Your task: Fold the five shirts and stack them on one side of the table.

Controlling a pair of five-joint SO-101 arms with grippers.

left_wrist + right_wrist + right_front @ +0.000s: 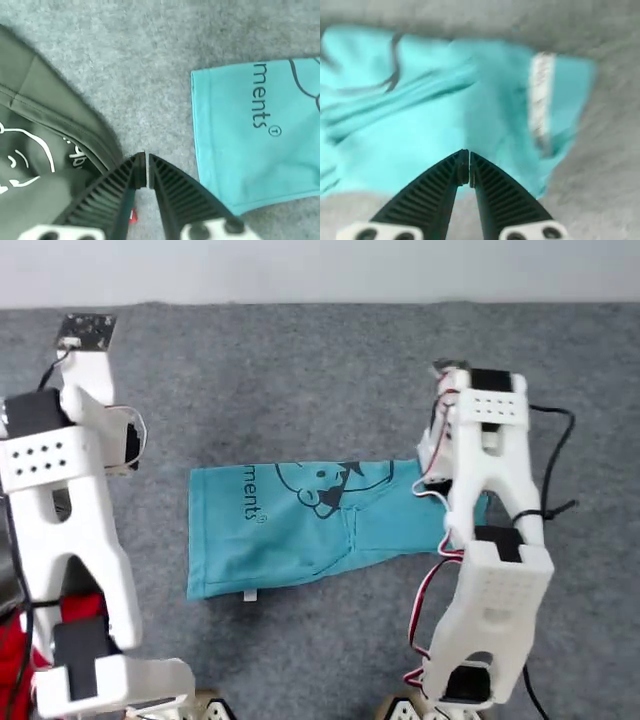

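A teal shirt (300,525) with a dark print lies across the middle of the grey table, folded into a long band. My right arm (487,490) stands over its right end. In the right wrist view my right gripper (465,156) is shut and empty just above the teal cloth (420,115), close to the white neck label (540,100). My left gripper (142,160) is also shut and empty, over bare table between a dark olive shirt (40,165) and the teal shirt's hem edge (240,140).
My left arm (60,500) stands along the table's left side. Red cloth (15,660) shows at the near left corner beside its base. Grey table surface (300,370) lies open behind the teal shirt and in front of it.
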